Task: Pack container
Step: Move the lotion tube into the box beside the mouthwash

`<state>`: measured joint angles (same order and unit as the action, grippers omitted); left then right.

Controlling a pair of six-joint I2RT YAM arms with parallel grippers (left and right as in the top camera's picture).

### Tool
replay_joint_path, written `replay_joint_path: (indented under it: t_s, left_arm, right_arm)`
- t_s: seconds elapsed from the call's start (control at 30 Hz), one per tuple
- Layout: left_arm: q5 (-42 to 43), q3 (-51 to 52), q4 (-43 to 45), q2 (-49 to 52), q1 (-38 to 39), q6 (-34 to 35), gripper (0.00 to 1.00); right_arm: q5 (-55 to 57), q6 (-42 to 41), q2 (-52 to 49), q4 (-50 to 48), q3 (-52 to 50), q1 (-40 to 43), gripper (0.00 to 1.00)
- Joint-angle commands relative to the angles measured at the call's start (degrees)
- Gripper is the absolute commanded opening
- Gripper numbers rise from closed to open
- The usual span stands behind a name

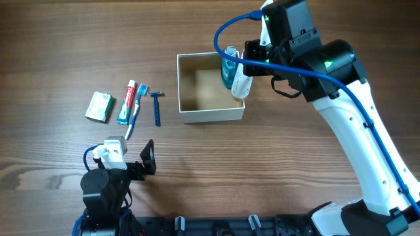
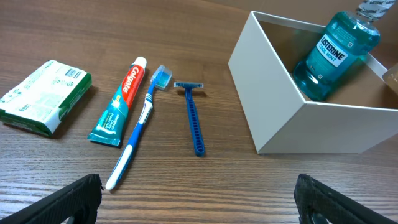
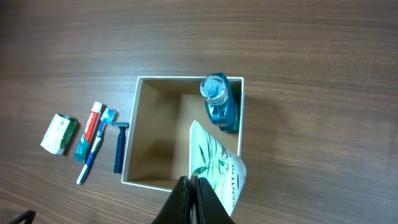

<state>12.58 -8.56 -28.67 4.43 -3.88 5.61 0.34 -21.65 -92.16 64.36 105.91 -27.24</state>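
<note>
Nearest the robot's base, the left hand [image 2: 200,198] hangs low over the wooden desk [image 2: 186,37]. Its two dark fingers stand wide apart at the lower corners of its wrist view, with nothing between them.

Just beyond it, four toiletries lie flat in a row on the desk. From left to right:

- A green-and-white soap pack [image 2: 43,96] lies a little apart from the others.
- A tube of toothpaste [image 2: 119,102] points its white cap away from the robot.
- A blue-and-white toothbrush [image 2: 140,127] lies right against the tube, bristle end far.
- A blue razor [image 2: 194,118] lies near the brush, not touching it, head far.

To the right of the razor, with a clear gap of bare wood between them, the container [image 2: 273,106] sits upright on the desk near its middle. Its walls are white and its inside is tan. A teal mouthwash bottle [image 2: 333,56] is already inside, in the far right corner. It tilts rather than standing straight (the label reads Listerine).

The right arm reaches in from the right. Its right hand [image 3: 191,199] is over the container's right side, fingers pressed together on the end of a white squeeze tube printed with green leaves. The tube hangs down into the box, just beside the bottle and along the right wall. Whether its lower end touches the floor of the box cannot be told.
</note>
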Motion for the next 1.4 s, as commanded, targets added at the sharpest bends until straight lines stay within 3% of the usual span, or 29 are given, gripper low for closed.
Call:
replay_joint_path:
  t_s: [0.0,0.33,0.4,0.43,0.47,0.97,1.37]
  left_arm:
    - [1.5,0.4,0.0,-0.5,-0.4,-0.7,1.00]
    - [1.5,0.4,0.0,-0.5,-0.4,-0.7,1.00]
    - [1.5,0.4,0.0,-0.5,-0.4,-0.7,1.00]
    - [1.5,0.4,0.0,-0.5,-0.4,-0.7,1.00]
    - [1.5,0.4,0.0,-0.5,-0.4,-0.7,1.00]
    - [1.5,0.4,0.0,-0.5,-0.4,-0.7,1.00]
    - [1.5,0.4,0.0,-0.5,-0.4,-0.7,1.00]
  right_arm:
    - [1.5,0.5,-2.5,1.5,0.5,-0.3,0.04]
    - [3.3,0.7,-7.6,3.7,0.5,-0.3,0.04]
    - [4.4,0.7,-7.6,3.8,0.5,-0.3,0.15]
    - [4.6,0.7,-7.6,3.9,0.5,-0.3,0.15]
    - [4.6,0.7,-7.6,3.9,0.5,-0.3,0.04]
    - [6.1,2.4,-4.8,3.9,0.5,-0.3,0.04]
    - [6.3,1.2,0.4,2.1,0.5,-5.8,0.04]
